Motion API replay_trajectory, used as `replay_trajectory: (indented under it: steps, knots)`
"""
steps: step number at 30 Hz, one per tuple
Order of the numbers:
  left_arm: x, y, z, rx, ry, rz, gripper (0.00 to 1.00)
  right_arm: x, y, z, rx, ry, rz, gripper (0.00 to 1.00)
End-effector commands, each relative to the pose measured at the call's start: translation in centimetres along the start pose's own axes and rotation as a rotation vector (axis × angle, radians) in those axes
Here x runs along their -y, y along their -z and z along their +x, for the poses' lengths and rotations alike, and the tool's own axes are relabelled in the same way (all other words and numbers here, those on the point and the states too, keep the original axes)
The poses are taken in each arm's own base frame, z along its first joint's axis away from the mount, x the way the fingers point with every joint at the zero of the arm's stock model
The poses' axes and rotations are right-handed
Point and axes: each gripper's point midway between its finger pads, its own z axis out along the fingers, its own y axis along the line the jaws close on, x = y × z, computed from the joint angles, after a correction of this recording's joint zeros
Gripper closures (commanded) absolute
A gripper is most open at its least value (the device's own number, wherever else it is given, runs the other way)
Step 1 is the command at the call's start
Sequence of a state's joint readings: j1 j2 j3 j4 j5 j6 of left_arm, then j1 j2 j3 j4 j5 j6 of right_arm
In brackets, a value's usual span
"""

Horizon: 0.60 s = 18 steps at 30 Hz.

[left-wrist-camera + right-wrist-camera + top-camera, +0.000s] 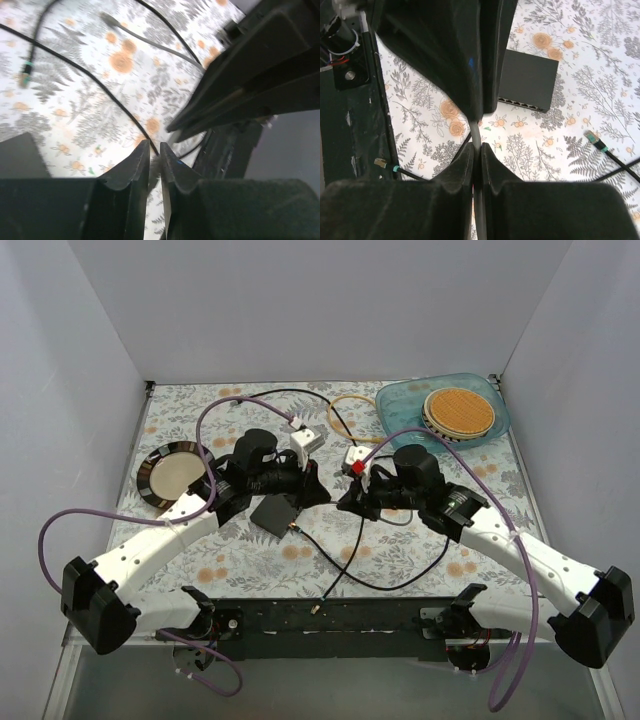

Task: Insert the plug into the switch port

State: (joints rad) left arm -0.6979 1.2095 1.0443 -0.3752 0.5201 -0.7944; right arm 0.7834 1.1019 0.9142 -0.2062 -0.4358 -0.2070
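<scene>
Between the closed fingertips of the right pincer runs a grey cable, clamped with no gap left. Tip to tip with it hangs the left pincer, its fingers a narrow slit apart. The grey cable reaches that slit, but I cannot tell whether it is gripped there. Both pincers hover just beside the black switch box, which lies flat on the floral tabletop. The switch port sits in the row along the box's long face. The plug, teal-booted, lies on the tabletop near that face, apart from it. A second plug lies farther from the box. Well left of the box sits a dark-rimmed plate. Far behind the box to the right is a blue tray holding a woven disc.
</scene>
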Motion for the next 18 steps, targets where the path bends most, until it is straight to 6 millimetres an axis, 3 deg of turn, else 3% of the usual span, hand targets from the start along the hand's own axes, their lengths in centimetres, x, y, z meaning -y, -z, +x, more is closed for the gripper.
replay_trajectory:
  steps: [1,2,4,6,7,11,18]
  knots:
    - [-1.5,1.1,-2.7,0.121,0.004,-0.12,0.8,0.6,1.2,-1.4,0.078,-0.003,0.079,0.99]
    - [-1.7,1.0,-2.9,0.127,0.006,-0.128,0.59,0.6,1.5,-1.6,0.088,-0.002,0.09,0.99]
    - [-2.0,1.1,-3.3,0.147,0.021,-0.146,0.42,1.0,1.8,-1.5,0.092,-0.007,0.12,0.99]
    - [-2.4,1.0,-3.7,0.16,0.042,-0.174,0.12,1.0,2.3,-1.6,0.099,-0.007,0.14,0.99]
    - [-2.7,1.0,-3.9,0.167,0.06,-0.19,0.07,1.2,2.5,-1.5,0.1,-0.005,0.157,0.99]
    - [-3.1,1.0,-4.7,0.202,0.155,-0.184,0.02,1.6,3.8,-1.7,0.138,-0.002,0.223,0.99]
    - [1.0,1.5,-6.0,0.24,0.166,0.134,0.02,2.0,5.4,-2.0,0.19,0.002,0.295,0.99]
